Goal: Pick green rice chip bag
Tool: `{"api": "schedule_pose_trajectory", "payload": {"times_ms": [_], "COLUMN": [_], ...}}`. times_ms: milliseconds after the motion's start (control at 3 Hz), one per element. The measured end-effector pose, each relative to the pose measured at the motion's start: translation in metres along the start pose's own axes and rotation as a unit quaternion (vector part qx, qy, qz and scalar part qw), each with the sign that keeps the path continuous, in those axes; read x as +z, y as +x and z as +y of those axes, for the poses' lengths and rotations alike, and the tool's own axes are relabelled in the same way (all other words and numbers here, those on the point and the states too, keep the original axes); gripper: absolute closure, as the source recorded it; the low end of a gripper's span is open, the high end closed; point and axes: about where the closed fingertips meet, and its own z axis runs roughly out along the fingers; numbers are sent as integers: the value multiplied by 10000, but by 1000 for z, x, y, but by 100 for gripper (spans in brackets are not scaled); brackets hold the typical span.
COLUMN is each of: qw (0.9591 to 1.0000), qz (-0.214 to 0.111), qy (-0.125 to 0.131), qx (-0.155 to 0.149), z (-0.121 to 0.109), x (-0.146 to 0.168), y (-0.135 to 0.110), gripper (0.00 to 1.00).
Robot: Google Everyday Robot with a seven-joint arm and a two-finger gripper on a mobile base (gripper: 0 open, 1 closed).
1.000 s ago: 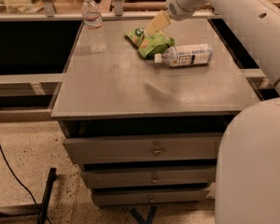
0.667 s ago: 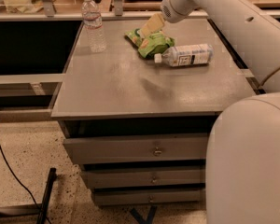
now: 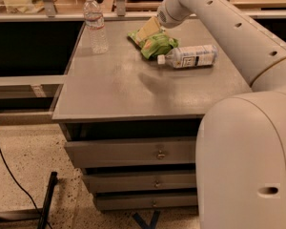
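The gripper (image 3: 149, 30) sits low at the back of the surface (image 3: 124, 87), still above the green rice chip bag (image 3: 158, 45); how wide it stands I cannot tell. Just beside the bag lies a white-labelled bottle (image 3: 190, 56). A clear bottle (image 3: 95, 25) stands upright, well apart on the left.

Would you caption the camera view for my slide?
Gripper at the green rice chip bag, between an upright bottle and a lying bottle on a cabinet.
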Motion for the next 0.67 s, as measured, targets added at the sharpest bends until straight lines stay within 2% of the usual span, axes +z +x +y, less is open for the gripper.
{"api": "schedule_pose_trajectory", "payload": {"times_ms": [667], "qw": [9994], "qz": [287], "qy": [-47], "qx": [207], "z": [9], "x": [19], "y": [9], "gripper": [0]}}
